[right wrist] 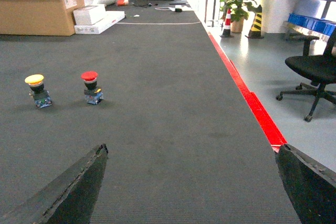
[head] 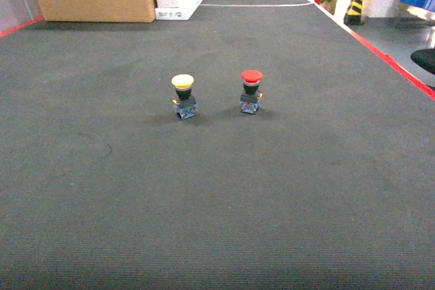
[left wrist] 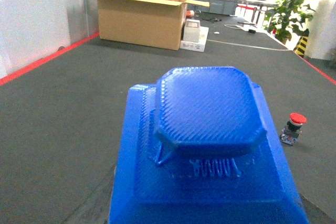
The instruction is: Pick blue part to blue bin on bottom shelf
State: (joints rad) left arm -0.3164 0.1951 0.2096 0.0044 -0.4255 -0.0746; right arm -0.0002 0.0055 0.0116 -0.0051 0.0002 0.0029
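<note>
Head view: a yellow button and a red button stand side by side, apart, mid-carpet, with open carpet all around; red tape marks the right edge. Left wrist view: the blue part fills the foreground close under the camera; the left tool's fingers are hidden, but it grips the part. Right wrist view: the right tool stands wide open and holds nothing, above bare carpet.
</note>
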